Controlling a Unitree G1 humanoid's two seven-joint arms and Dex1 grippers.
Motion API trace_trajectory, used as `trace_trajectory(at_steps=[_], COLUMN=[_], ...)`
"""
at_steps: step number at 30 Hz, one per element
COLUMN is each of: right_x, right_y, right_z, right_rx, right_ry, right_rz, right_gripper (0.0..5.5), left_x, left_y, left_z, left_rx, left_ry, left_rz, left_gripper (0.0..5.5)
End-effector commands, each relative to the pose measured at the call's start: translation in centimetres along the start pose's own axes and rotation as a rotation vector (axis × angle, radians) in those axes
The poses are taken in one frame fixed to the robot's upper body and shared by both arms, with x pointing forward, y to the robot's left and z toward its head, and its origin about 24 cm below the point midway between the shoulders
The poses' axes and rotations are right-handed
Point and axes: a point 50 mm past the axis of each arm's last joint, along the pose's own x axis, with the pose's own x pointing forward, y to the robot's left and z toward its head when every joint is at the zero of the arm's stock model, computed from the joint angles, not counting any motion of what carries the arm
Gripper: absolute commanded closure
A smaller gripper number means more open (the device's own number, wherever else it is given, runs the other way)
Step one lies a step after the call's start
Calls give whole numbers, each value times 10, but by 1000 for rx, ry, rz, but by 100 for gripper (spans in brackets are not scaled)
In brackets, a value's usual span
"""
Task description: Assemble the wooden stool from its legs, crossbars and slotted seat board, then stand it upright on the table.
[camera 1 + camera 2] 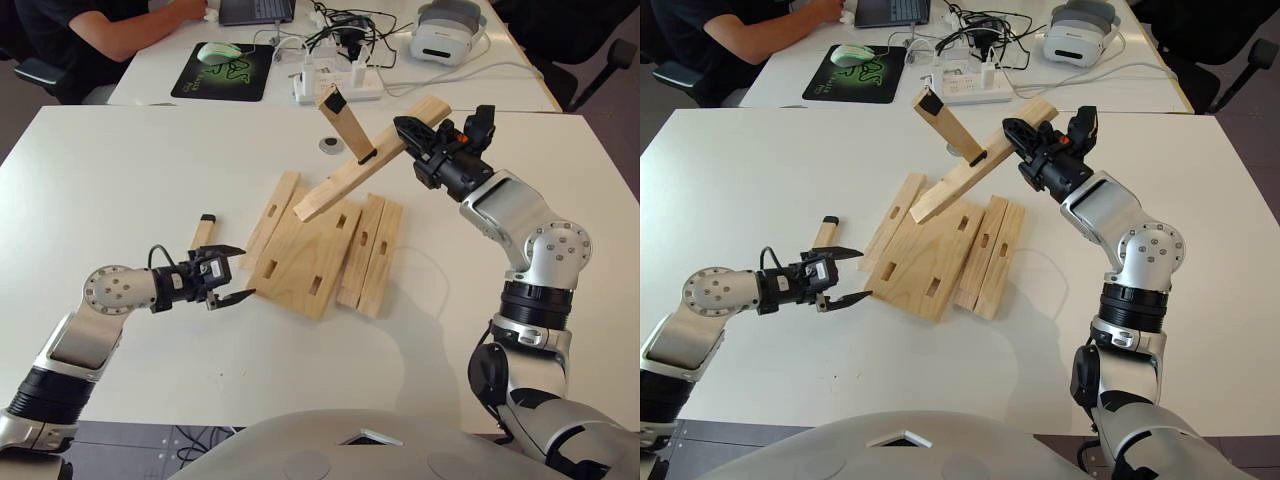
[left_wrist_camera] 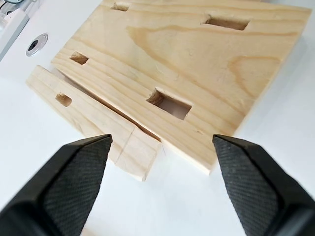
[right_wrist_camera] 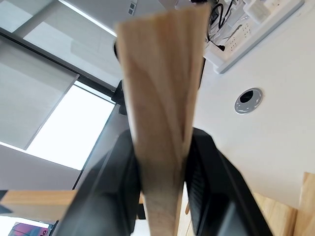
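One leg (image 1: 350,180) with a crossbar (image 1: 343,118) joined hangs over the board (image 1: 300,265), pinched by the right jaws. Left jaws sit spread at the board's corner on the desk (image 1: 120,190). Other pieces (image 1: 372,255) lie loose, so most joining seems left.

1. White desk (image 1: 120,180), with a round grommet (image 1: 328,144) near its far edge.
2. Far desk (image 1: 150,75) butted against it behind.
3. On the far desk, a black mousepad (image 1: 222,72) with a pale mouse (image 1: 216,52) on it.
4. Just right of the mousepad, a white power strip (image 1: 318,92) with plugs in it and tangled cables (image 1: 340,25) behind.
5. Farther right, a white headset (image 1: 450,30).
6. Behind the mousepad, a laptop (image 1: 257,10), cut off by the top edge.
7. Beyond the right corner, a dark chair (image 1: 600,70).
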Motion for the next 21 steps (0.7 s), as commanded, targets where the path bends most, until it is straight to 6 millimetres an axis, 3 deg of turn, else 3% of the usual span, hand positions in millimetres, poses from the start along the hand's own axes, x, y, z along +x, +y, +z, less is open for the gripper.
trace_trajectory(at_steps=[1, 8, 14, 21], right_x=[2, 2, 3, -11], right_y=[7, 10, 16, 23], right_z=[2, 3, 4, 4], right_rx=[-22, -28, -50, -216], right_ry=[-8, -9, -5, 42], right_rz=[27, 39, 64, 85], right_gripper=[444, 444, 444, 444], left_x=[10, 25, 50, 60], left_y=[-21, -42, -60, -50], left_z=[-15, -3, 17, 20], left_rx=[-74, -130, -151, -125], left_ry=[77, 27, -43, -25], left_rz=[-88, -155, -192, -75], left_gripper=[172, 172, 172, 172])
